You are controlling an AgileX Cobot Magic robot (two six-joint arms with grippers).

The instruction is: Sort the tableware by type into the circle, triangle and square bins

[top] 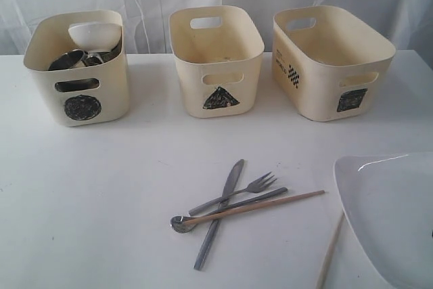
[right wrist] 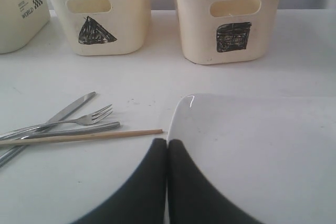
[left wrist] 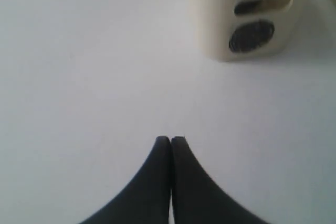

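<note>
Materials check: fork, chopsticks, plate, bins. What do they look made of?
Fork: looks like steel, grey and shiny, glints on the tines.
Chopsticks: likely wood or bamboo, matte tan.
Plate: glossy white, bright highlight at the rim; ceramic or melamine, cannot tell.
Bins: probably plastic, cream, smooth moulded walls with cut-out handles.

We find three bins in a row along the back of the table: the circle bin left, the triangle bin middle, the square bin right. A bowl and other vessels sit in the circle bin. Before the triangle bin the knife, fork, spoon and one chopstick lie crossed. Another chopstick lies just left of the plate at front right.
</note>
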